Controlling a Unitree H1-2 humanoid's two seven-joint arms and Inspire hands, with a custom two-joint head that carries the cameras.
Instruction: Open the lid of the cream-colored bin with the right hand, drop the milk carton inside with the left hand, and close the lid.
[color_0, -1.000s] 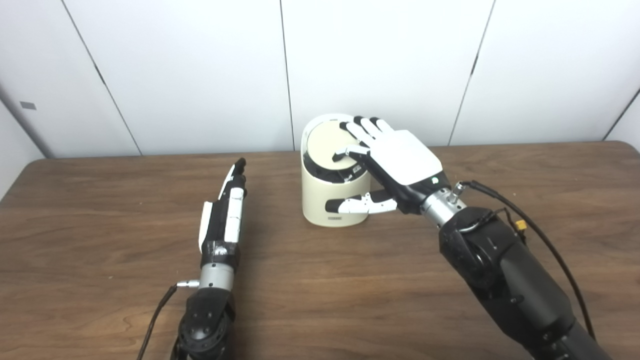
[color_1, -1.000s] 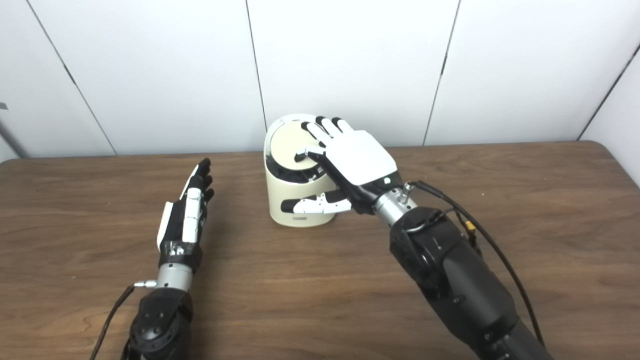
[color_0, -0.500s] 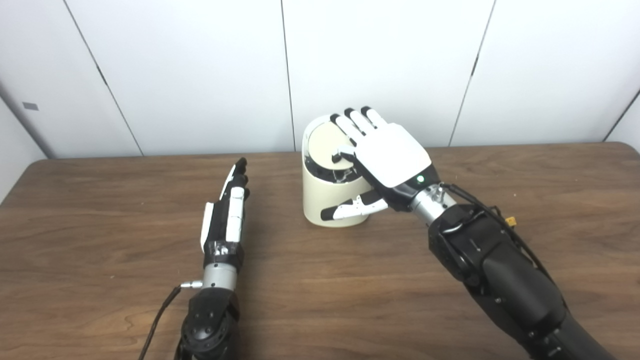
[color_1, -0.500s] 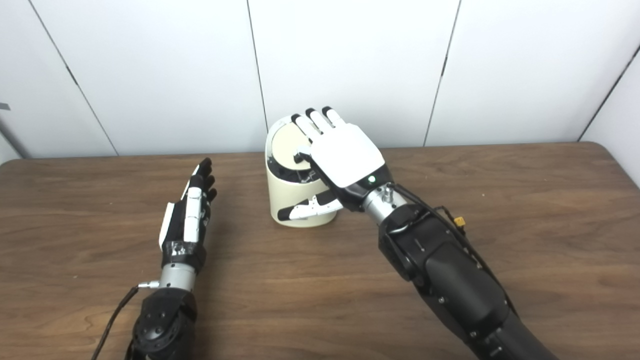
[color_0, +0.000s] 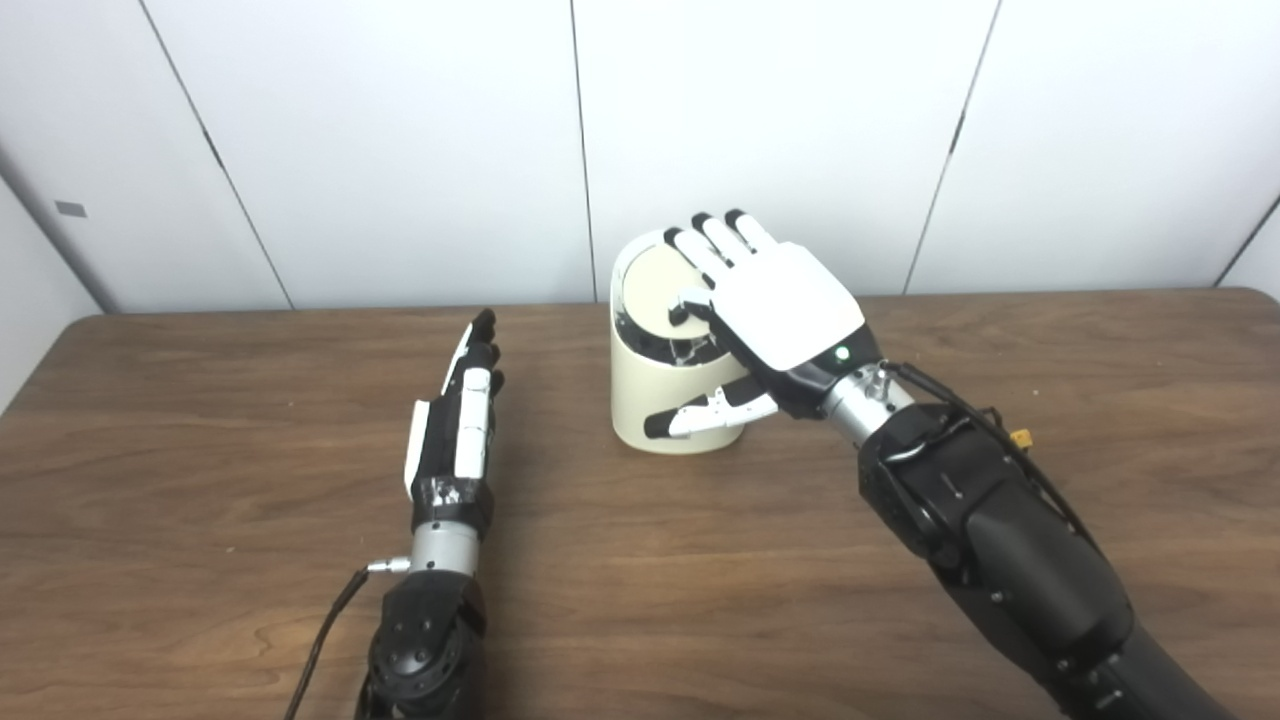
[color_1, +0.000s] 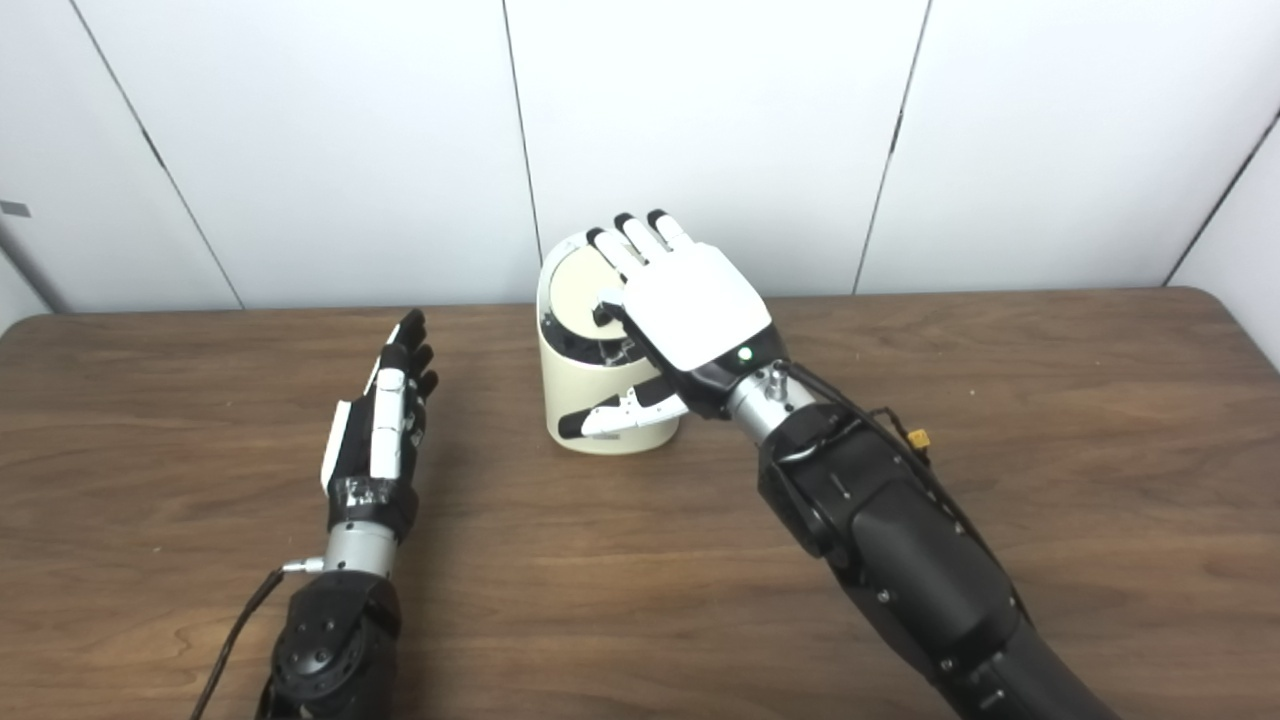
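I see one cream-colored bin (color_0: 672, 395) standing at the table's (color_0: 200, 560) far middle. My right hand (color_0: 785, 305) lies spread across its lid (color_0: 650, 295), grasping nothing. My left hand (color_0: 455, 425) rests flat, released.

Both head cameras look forward and down from above the near edge of the wooden table (color_0: 200, 560), facing the white panelled wall (color_0: 400, 140). They sit side by side, the right one offset slightly rightward. They share nearly everything: tabletop, both arms, the bin (color_1: 600, 420), probably at arm's reach
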